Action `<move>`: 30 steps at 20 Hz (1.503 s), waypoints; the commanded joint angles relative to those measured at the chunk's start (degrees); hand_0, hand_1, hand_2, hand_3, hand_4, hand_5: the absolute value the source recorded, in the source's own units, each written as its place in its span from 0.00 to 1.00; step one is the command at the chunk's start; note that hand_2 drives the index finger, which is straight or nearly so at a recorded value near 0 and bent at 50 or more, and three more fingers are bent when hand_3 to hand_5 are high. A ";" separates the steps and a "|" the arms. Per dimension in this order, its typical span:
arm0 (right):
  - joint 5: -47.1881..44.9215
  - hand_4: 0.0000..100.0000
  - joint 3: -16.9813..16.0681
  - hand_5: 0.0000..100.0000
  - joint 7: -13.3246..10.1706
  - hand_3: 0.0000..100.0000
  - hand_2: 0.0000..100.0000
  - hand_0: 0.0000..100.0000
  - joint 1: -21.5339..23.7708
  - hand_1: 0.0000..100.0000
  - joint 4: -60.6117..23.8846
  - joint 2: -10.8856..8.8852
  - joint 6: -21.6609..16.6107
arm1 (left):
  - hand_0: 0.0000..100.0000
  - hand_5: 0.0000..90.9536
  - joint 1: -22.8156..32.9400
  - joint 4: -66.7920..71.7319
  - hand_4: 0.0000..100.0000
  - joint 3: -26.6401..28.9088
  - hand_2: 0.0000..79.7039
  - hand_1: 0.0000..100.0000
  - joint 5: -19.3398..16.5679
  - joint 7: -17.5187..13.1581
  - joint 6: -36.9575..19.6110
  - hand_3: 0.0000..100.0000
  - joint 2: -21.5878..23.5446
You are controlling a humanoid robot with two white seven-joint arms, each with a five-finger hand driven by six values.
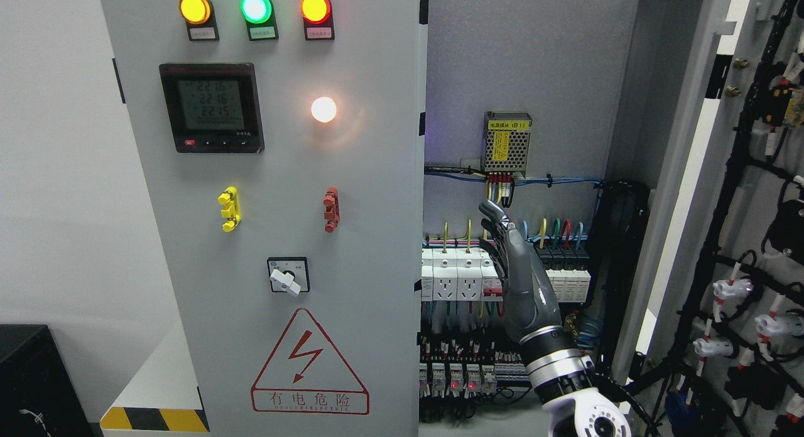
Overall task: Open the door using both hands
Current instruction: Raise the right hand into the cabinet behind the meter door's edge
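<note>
The grey left cabinet door stands closed, carrying three indicator lamps, a meter, a rotary switch and a red warning triangle. At the far right, the right door is swung wide open, its inner side covered in black cable bundles. My right hand rises from the bottom edge into the open cabinet, just right of the left door's free edge. Its fingers are straight and relaxed, pointing up, holding nothing and touching neither door. The left arm is out of view.
Behind the hand are rows of white breakers and sockets, coloured wires and a perforated power supply. A black box sits at the lower left, beside a yellow-black striped base.
</note>
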 commanded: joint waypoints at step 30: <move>-18.80 0.00 -3.58 0.00 21.29 0.00 0.00 0.00 -10.02 0.00 9.06 -3.21 12.24 | 0.00 0.00 0.00 0.02 0.00 0.04 0.00 0.00 0.00 -0.01 -0.02 0.00 -0.03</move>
